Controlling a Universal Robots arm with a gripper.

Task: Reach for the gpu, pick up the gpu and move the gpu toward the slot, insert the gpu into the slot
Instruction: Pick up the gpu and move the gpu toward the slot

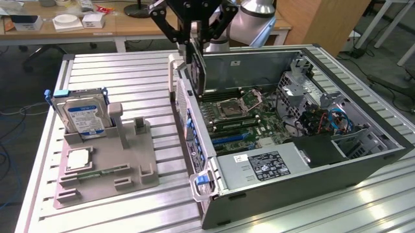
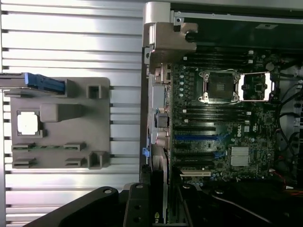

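In the exterior view, the gripper (image 1: 196,39) was clamped on the gpu (image 1: 198,73), holding it upright on edge over the open computer case (image 1: 311,177) on the bench (image 1: 116,73). In the wrist view, the gpu stood edge-on beside the motherboard (image 2: 222,132).

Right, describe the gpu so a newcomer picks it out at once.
Start at the open computer case on the slatted table. Over its wall on the exterior view's left, the gripper holds the gpu, a thin dark card hanging on edge. Unlike the blue-labelled hard drive, it sits in no holder.
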